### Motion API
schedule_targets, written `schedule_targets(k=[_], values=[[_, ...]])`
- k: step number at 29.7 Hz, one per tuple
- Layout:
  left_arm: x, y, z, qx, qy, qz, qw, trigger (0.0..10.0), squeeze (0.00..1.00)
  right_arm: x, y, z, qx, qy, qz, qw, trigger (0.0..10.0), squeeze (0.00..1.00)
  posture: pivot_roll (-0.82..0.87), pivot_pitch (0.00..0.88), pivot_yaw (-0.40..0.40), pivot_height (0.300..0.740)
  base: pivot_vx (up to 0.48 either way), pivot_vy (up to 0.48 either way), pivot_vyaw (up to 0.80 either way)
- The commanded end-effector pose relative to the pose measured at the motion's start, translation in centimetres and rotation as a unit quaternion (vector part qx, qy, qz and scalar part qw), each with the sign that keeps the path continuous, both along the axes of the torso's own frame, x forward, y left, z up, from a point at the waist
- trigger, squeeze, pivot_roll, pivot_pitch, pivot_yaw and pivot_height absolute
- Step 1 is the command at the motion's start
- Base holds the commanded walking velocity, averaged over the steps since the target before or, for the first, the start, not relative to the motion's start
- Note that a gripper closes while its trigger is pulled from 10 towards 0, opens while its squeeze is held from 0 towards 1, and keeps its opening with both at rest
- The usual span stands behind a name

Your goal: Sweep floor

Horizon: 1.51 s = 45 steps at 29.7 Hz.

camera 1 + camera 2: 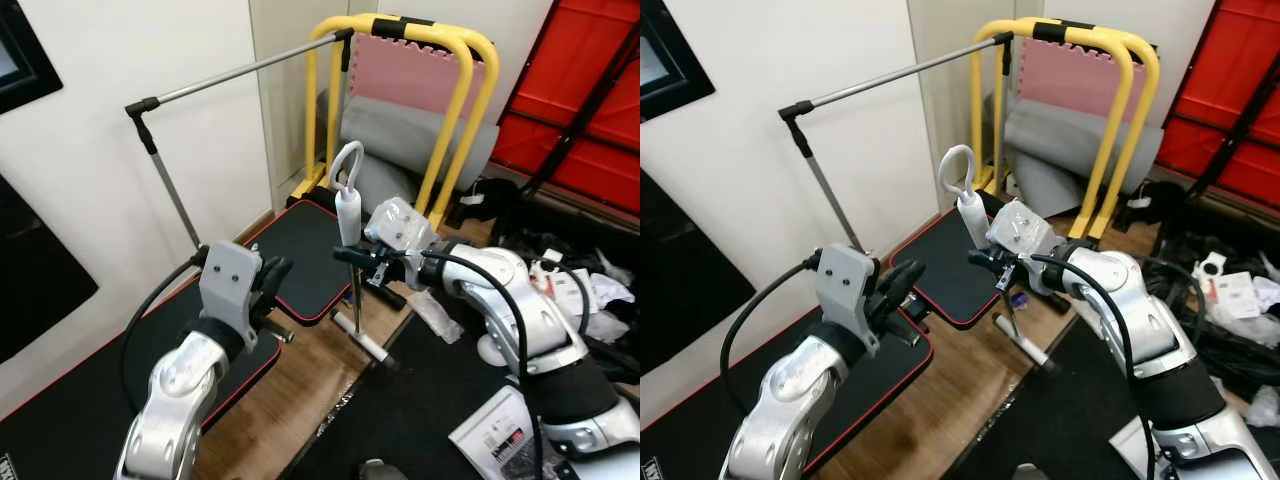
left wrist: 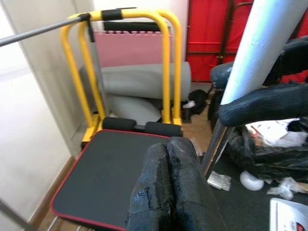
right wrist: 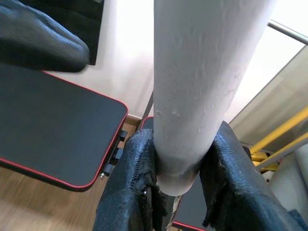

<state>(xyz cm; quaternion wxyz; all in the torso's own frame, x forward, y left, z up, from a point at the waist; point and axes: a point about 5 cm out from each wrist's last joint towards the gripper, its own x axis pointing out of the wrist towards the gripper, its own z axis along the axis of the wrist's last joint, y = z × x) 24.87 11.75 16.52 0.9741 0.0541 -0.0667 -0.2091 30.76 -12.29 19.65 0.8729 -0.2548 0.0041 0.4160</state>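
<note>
White plastic broom handle (image 1: 347,215) stands near upright, long axis vertical, loop end up, metal shaft running down to the wood floor (image 1: 290,400) just beside the red-edged black mat (image 1: 305,255). Right gripper (image 3: 179,192) has its jaws clamped on the handle's lower white end. Left gripper (image 2: 168,178) hovers over the near edge of the mat, jaws pressed together, holding nothing. Paper sheets right of the mat carry print too small to read.
</note>
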Motion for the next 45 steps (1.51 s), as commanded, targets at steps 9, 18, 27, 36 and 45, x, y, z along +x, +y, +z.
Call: schedule_targets(k=[9, 18, 27, 36, 45], values=[[0.7, 0.2, -0.3, 0.010, -0.005, 0.032, 0.999, 10.0, 0.00, 0.3, 1.2, 1.4, 0.001, -0.061, 0.017, 0.998, 10.0, 0.00, -0.09, 0.015, -0.030, 0.740, 0.000, 0.000, -0.80], [0.9, 0.4, -0.3, 0.016, -0.009, 0.039, 0.999, 10.0, 0.00, 0.6, 1.3, 1.5, 0.003, -0.069, 0.016, 0.997, 10.0, 0.00, -0.09, 0.006, -0.029, 0.740, 0.000, 0.000, -0.80], [0.8, 0.4, -0.4, 0.013, -0.014, 0.044, 0.999, 10.0, 0.00, 0.8, 1.6, 1.3, 0.011, -0.074, 0.017, 0.997, 10.0, 0.00, -0.08, 0.000, -0.030, 0.740, 0.000, 0.000, -0.80], [0.9, 0.5, -0.4, 0.012, -0.016, 0.047, 0.999, 10.0, 0.00, 0.9, 1.8, 1.2, 0.010, -0.078, 0.018, 0.997, 10.0, 0.00, -0.08, 0.000, -0.030, 0.740, 0.000, 0.000, -0.80], [0.8, 0.6, -0.2, 0.001, -0.021, 0.049, 0.999, 10.0, 0.00, 1.1, 1.4, 0.4, 0.000, -0.079, -0.002, 0.997, 10.0, 0.00, -0.08, 0.000, -0.027, 0.740, 0.169, 0.000, -0.36]])
